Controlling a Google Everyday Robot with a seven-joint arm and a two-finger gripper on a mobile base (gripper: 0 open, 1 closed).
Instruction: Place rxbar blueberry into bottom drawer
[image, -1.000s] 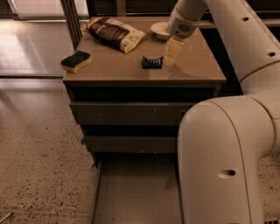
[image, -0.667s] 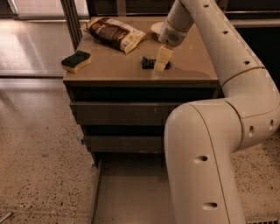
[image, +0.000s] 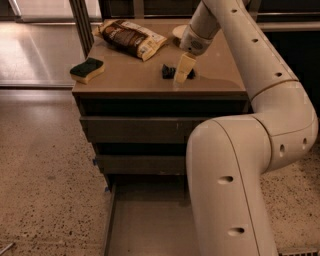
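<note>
The rxbar blueberry (image: 168, 72) is a small dark bar lying flat on the cabinet top (image: 125, 75), right of centre. My gripper (image: 183, 70) is lowered to just above the cabinet top, in front of the bar's middle, and covers part of it. The bottom drawer (image: 145, 220) is pulled out at floor level, a long shallow tray with a plain floor. My arm's large pale link hides its right half.
A brown-and-cream snack bag (image: 131, 37) lies at the back left of the cabinet top. A green-and-yellow sponge (image: 86, 69) sits at the left edge. A pale dish (image: 178, 31) stands behind the gripper. Two upper drawers (image: 135, 129) are closed.
The gripper has moved left and down across the cabinet top to the bar. The arm has swung left and now covers more of the open drawer.
</note>
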